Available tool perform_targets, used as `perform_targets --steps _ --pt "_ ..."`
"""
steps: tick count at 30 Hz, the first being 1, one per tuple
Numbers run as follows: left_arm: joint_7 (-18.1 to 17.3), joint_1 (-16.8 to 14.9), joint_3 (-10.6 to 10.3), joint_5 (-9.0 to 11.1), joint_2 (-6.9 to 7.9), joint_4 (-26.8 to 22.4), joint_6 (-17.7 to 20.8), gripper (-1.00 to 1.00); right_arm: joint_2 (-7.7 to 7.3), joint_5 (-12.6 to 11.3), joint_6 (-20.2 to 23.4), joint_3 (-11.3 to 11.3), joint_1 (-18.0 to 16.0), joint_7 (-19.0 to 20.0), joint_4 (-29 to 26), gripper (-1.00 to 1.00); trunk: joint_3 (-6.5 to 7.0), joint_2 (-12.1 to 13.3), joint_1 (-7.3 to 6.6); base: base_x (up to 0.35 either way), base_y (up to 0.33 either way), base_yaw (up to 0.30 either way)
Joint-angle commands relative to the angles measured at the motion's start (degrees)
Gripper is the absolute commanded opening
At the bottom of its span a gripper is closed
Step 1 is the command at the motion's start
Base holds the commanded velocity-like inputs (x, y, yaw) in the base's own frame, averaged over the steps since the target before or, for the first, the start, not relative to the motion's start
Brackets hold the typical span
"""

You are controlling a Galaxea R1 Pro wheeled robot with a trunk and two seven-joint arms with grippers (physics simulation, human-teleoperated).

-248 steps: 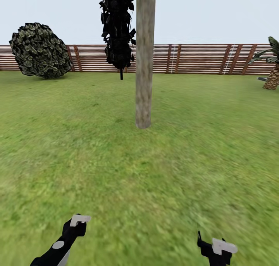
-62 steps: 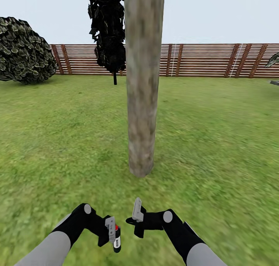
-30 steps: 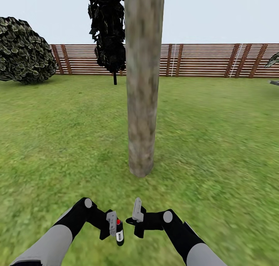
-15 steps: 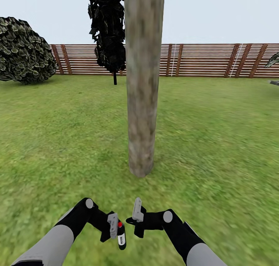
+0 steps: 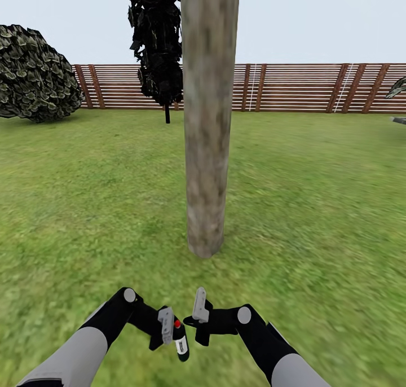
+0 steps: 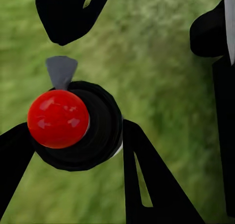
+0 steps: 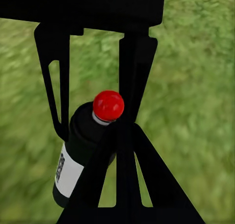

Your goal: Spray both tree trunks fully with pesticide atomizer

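One black atomizer, red cap, white label, in left claw

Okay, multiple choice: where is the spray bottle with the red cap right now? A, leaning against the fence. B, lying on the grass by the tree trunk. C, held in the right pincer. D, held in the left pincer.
D: the spray bottle sits clamped in the left pincer, its red cap between the fingers in the left wrist view; the right pincer beside it holds nothing.
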Motion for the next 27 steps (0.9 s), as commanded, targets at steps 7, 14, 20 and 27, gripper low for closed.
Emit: perform_targets --steps 7,14,20,27 --pt "0.0 0.0 -0.1 0.4 0.02 0.0 0.0 -1.00 0.00 0.0 0.0 0.0 0.0 0.0 0.0 -1.00 0.00 0.0 0.00 0.000 0.000 0.000" --pt "-0.1 0.0 0.0 0.4 0.02 0.0 0.0 -1.00 0.00 0.0 0.0 0.0 0.0 0.0 0.0 -1.00 0.00 0.0 0.00 0.000 0.000 0.000" --pt "-0.1 0.0 0.1 0.5 -0.06 0.0 0.0 -1.00 0.00 0.0 0.0 0.0 0.0 0.0 0.0 -1.00 0.00 0.0 0.00 0.000 0.000 0.000" --pt "-0.1 0.0 0.1 0.7 -0.07 0.0 0.0 -1.00 -0.06 0.0 0.0 -0.1 0.0 -0.1 0.1 -1.00 0.00 0.0 0.00 0.000 0.000 0.000"
